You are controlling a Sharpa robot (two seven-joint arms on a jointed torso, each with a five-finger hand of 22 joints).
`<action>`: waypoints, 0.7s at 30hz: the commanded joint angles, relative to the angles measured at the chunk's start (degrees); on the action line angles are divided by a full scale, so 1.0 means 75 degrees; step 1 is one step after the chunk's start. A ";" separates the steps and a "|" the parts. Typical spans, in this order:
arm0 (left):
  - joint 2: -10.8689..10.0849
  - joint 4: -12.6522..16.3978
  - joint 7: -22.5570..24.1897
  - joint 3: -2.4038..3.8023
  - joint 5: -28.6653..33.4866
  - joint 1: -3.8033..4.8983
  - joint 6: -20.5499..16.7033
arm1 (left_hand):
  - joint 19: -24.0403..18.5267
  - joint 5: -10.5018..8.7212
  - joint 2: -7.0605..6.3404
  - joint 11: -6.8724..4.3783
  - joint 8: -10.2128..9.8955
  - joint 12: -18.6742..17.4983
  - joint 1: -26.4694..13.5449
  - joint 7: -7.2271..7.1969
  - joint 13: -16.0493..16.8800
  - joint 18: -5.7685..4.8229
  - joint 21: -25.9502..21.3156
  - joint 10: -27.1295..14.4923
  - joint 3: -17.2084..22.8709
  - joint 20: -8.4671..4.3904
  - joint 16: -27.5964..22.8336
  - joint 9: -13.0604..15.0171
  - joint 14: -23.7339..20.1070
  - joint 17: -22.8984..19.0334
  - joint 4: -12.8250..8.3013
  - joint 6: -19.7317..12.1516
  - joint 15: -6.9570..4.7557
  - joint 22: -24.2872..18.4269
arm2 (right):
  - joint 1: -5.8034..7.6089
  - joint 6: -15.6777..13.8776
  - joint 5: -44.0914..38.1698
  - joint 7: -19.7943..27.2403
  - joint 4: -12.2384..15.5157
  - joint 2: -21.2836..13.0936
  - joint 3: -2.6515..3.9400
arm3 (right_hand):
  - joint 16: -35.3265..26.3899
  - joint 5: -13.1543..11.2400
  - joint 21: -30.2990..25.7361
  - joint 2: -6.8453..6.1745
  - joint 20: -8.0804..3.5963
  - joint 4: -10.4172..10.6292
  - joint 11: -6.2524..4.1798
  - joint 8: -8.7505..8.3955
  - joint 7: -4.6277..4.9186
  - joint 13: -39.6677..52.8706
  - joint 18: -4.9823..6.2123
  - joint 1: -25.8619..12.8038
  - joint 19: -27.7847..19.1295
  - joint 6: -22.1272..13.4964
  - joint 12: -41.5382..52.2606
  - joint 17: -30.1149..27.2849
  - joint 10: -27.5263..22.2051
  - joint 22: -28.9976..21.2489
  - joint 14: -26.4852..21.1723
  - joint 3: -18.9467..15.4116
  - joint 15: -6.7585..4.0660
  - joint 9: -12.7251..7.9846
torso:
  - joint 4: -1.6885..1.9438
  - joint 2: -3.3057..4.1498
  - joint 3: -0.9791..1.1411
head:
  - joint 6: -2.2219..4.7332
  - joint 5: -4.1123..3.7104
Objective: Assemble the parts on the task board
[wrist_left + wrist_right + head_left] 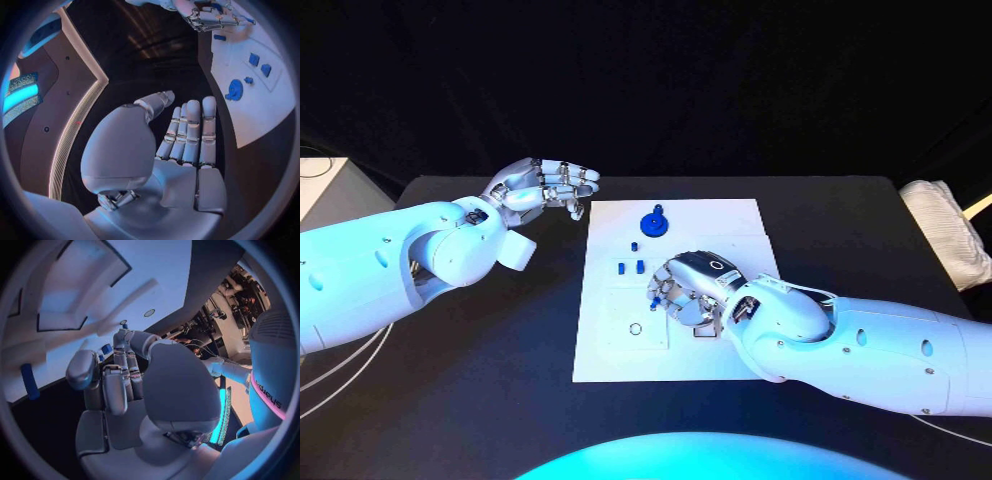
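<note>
The white task board (718,350) lies in the middle of the black table. A round blue part (653,222) sits near its far edge, with three small blue parts (632,266) just nearer. My right hand (687,292) hovers low over the board's middle, fingers curled down. In the right wrist view its thumb and a finger meet on a small blue part (123,325). My left hand (545,186) hangs above the table off the board's far left corner. In the left wrist view that left hand (181,150) holds nothing, its fingers straight; the board (262,115) and round part (234,90) lie beyond.
A ring-shaped hole (635,328) marks the board's near left area. A white padded object (942,230) lies at the table's right edge and a white box (329,190) stands off its left side. Cables (322,365) hang at the left.
</note>
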 commanded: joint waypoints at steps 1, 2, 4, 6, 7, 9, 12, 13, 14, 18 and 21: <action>0.0004 0.0008 0.0027 0.0007 0.0049 0.0001 0.0087 | 0.0023 0.0020 -0.0017 -0.0008 0.0053 0.0051 -0.0084 0.0058 -0.0013 0.0107 0.0020 -0.0043 -0.0009 0.0025 -0.0032 -0.0008 0.0005 -0.0007 0.0017 -0.0037 0.0040 0.0005 | -0.0007 -0.0031 -0.0164 -0.0074 0.0025 -0.0012 -0.0001 | 0.0043 0.0031 0.0049 0.0023 0.0002 0.0005 -0.0210 0.0043 0.0036 0.0010 -0.0072 -0.0072 -0.0044 0.0014 0.0005 0.0008 0.0253 0.0011 0.0414 0.0025 -0.0029 0.0008 | 0.0000 0.0004 -0.0001 | -0.0006 -0.0005; 0.0003 0.0008 0.0026 0.0007 0.0049 0.0001 0.0088 | 0.0023 0.0020 -0.0017 -0.0008 0.0053 0.0051 -0.0084 0.0058 -0.0013 0.0107 0.0020 -0.0043 -0.0009 0.0025 -0.0032 -0.0008 0.0005 -0.0007 0.0017 -0.0037 0.0040 0.0005 | -0.0006 -0.0019 -0.0185 -0.0086 0.0026 -0.0015 -0.0001 | 0.0048 0.0030 0.0057 0.0021 0.0003 0.0001 -0.0211 0.0044 0.0035 0.0013 -0.0074 -0.0079 -0.0040 0.0016 0.0003 0.0017 0.0255 0.0023 0.0416 0.0027 -0.0029 0.0013 | -0.0002 0.0003 -0.0001 | -0.0004 -0.0009; 0.0002 0.0008 0.0022 0.0007 0.0049 0.0001 0.0090 | 0.0023 0.0020 -0.0017 -0.0008 0.0053 0.0051 -0.0084 0.0058 -0.0013 0.0107 0.0020 -0.0043 -0.0009 0.0025 -0.0032 -0.0008 0.0005 -0.0007 0.0017 -0.0037 0.0040 0.0005 | -0.0006 0.0009 -0.0204 -0.0097 0.0023 -0.0018 -0.0001 | 0.0048 0.0030 0.0057 0.0021 0.0003 0.0001 -0.0211 0.0044 0.0035 0.0013 -0.0074 -0.0079 -0.0040 0.0016 0.0003 0.0017 0.0255 0.0023 0.0416 0.0027 -0.0029 0.0013 | -0.0003 0.0002 -0.0001 | -0.0003 -0.0011; 0.0002 0.0009 0.0018 0.0007 0.0049 0.0001 0.0093 | 0.0023 0.0020 -0.0017 -0.0008 0.0053 0.0051 -0.0084 0.0058 -0.0013 0.0107 0.0020 -0.0043 -0.0009 0.0025 -0.0032 -0.0008 0.0005 -0.0007 0.0017 -0.0037 0.0040 0.0005 | -0.0006 0.0058 -0.0218 -0.0105 0.0020 -0.0022 -0.0001 | 0.0048 0.0030 0.0057 0.0021 0.0003 0.0001 -0.0211 0.0044 0.0035 0.0013 -0.0074 -0.0079 -0.0040 0.0016 0.0003 0.0017 0.0255 0.0023 0.0416 0.0027 -0.0029 0.0013 | -0.0001 0.0001 -0.0001 | -0.0008 -0.0014; 0.0001 0.0010 0.0016 0.0007 0.0049 0.0001 0.0094 | 0.0023 0.0020 -0.0017 -0.0008 0.0053 0.0051 -0.0084 0.0058 -0.0013 0.0107 0.0020 -0.0043 -0.0009 0.0025 -0.0032 -0.0008 0.0005 -0.0007 0.0017 -0.0037 0.0040 0.0005 | -0.0006 0.0077 -0.0222 -0.0106 0.0020 -0.0023 -0.0001 | 0.0048 0.0030 0.0057 0.0021 0.0003 0.0001 -0.0211 0.0044 0.0035 0.0013 -0.0074 -0.0079 -0.0040 0.0016 0.0003 0.0017 0.0255 0.0023 0.0416 0.0027 -0.0029 0.0013 | 0.0004 0.0001 -0.0002 | -0.0013 -0.0013; -0.0001 0.0011 0.0011 0.0007 0.0049 0.0001 0.0095 | 0.0023 0.0020 -0.0017 -0.0008 0.0053 0.0051 -0.0084 0.0058 -0.0013 0.0107 0.0020 -0.0043 -0.0009 0.0025 -0.0032 -0.0008 0.0005 -0.0007 0.0017 -0.0037 0.0040 0.0005 | -0.0005 0.0130 -0.0229 -0.0101 0.0023 -0.0025 -0.0001 | 0.0048 0.0030 0.0057 0.0021 0.0003 0.0001 -0.0211 0.0044 0.0035 0.0013 -0.0074 -0.0079 -0.0040 0.0016 0.0003 0.0017 0.0255 0.0023 0.0416 0.0027 -0.0029 0.0013 | 0.0006 0.0004 -0.0003 | -0.0024 -0.0015; -0.0005 0.0013 0.0007 0.0007 0.0049 0.0001 0.0095 | 0.0023 0.0020 -0.0017 -0.0008 0.0053 0.0051 -0.0084 0.0058 -0.0013 0.0107 0.0020 -0.0043 -0.0009 0.0025 -0.0032 -0.0008 0.0005 -0.0007 0.0017 -0.0037 0.0040 0.0005 | -0.0005 0.0166 -0.0233 -0.0091 0.0030 -0.0020 -0.0001 | 0.0049 0.0029 0.0068 0.0020 0.0003 -0.0003 -0.0211 0.0045 0.0034 0.0014 -0.0077 -0.0083 -0.0032 0.0017 0.0002 0.0017 0.0256 0.0042 0.0416 0.0028 -0.0029 0.0016 | -0.0002 0.0003 -0.0004 | -0.0032 -0.0006; -0.0006 0.0013 0.0006 0.0007 0.0049 0.0001 0.0095 | 0.0023 0.0020 -0.0017 -0.0008 0.0053 0.0051 -0.0084 0.0058 -0.0013 0.0107 0.0020 -0.0043 -0.0009 0.0025 -0.0032 -0.0008 0.0005 -0.0007 0.0017 -0.0037 0.0040 0.0005 | -0.0005 0.0170 -0.0233 -0.0090 0.0031 -0.0019 -0.0001 | 0.0049 0.0029 0.0068 0.0020 0.0003 -0.0003 -0.0211 0.0045 0.0034 0.0014 -0.0077 -0.0083 -0.0032 0.0017 0.0002 0.0017 0.0256 0.0042 0.0416 0.0028 -0.0029 0.0016 | -0.0004 0.0004 -0.0004 | -0.0033 -0.0006; -0.0007 0.0015 0.0004 0.0007 0.0049 0.0001 0.0095 | 0.0023 0.0020 -0.0017 -0.0008 0.0053 0.0051 -0.0084 0.0058 -0.0013 0.0107 0.0020 -0.0043 -0.0009 0.0025 -0.0032 -0.0008 0.0005 -0.0007 0.0017 -0.0037 0.0040 0.0005 | -0.0005 0.0177 -0.0234 -0.0088 0.0035 -0.0018 -0.0001 | 0.0049 0.0029 0.0068 0.0020 0.0003 -0.0003 -0.0211 0.0045 0.0034 0.0014 -0.0077 -0.0083 -0.0032 0.0017 0.0002 0.0017 0.0256 0.0042 0.0416 0.0028 -0.0029 0.0016 | -0.0004 0.0004 -0.0004 | -0.0033 -0.0006; -0.0009 0.0019 -0.0005 0.0007 0.0049 0.0001 0.0096 | 0.0023 0.0020 -0.0017 -0.0008 0.0053 0.0051 -0.0084 0.0058 -0.0013 0.0107 0.0020 -0.0043 -0.0009 0.0025 -0.0032 -0.0008 0.0005 -0.0007 0.0017 -0.0037 0.0040 0.0005 | -0.0005 0.0194 -0.0236 -0.0085 0.0037 -0.0007 -0.0001 | 0.0049 0.0029 0.0068 0.0020 0.0003 -0.0003 -0.0211 0.0045 0.0034 0.0014 -0.0077 -0.0083 -0.0032 0.0017 0.0002 0.0017 0.0256 0.0042 0.0416 0.0028 -0.0029 0.0016 | 0.0005 0.0004 -0.0004 | -0.0037 -0.0003; -0.0011 0.0020 -0.0013 0.0007 0.0049 0.0001 0.0096 | 0.0021 0.0020 -0.0017 -0.0005 0.0060 0.0059 -0.0076 0.0061 -0.0016 0.0108 0.0016 -0.0065 -0.0006 0.0029 -0.0033 -0.0009 0.0001 -0.0008 0.0014 -0.0050 0.0043 0.0003 | -0.0005 0.0208 -0.0237 -0.0088 0.0028 0.0000 -0.0001 | 0.0049 0.0029 0.0068 0.0020 0.0003 -0.0003 -0.0211 0.0045 0.0034 0.0014 -0.0077 -0.0083 -0.0032 0.0017 0.0002 0.0017 0.0256 0.0042 0.0416 0.0028 -0.0029 0.0016 | 0.0005 -0.0001 -0.0007 | -0.0047 0.0001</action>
